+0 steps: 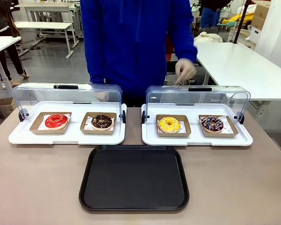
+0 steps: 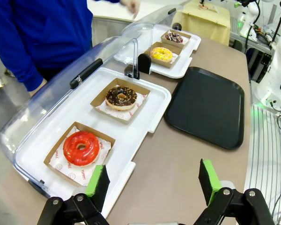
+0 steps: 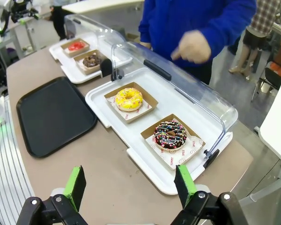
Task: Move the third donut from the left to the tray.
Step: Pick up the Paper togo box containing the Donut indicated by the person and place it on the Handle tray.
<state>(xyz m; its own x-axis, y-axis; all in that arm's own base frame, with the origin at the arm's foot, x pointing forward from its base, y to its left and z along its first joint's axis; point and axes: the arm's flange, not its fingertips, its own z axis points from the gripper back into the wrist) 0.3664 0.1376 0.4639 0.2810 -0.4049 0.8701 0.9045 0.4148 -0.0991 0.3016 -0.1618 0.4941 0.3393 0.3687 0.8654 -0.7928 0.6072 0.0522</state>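
The third donut from the left [image 1: 169,124] has yellow icing and sits in a brown cardboard holder on the right white display tray, also seen as the yellow donut [image 2: 161,54] and the yellow donut [image 3: 128,99]. The black tray [image 1: 134,178] lies bare at the table's near middle, and shows as the tray [image 2: 207,105] and the tray [image 3: 53,115]. My left gripper [image 2: 153,182] hangs open above the table's left end, near the red donut [image 2: 81,147]. My right gripper [image 3: 130,183] is open above the right end, near the sprinkled chocolate donut [image 3: 170,134].
Two white display trays [image 1: 65,138] [image 1: 196,140] stand side by side with clear lids raised. A chocolate donut [image 1: 101,122] sits beside the red one. A person in blue stands at the far side, one hand [image 1: 184,71] above the right lid's handle.
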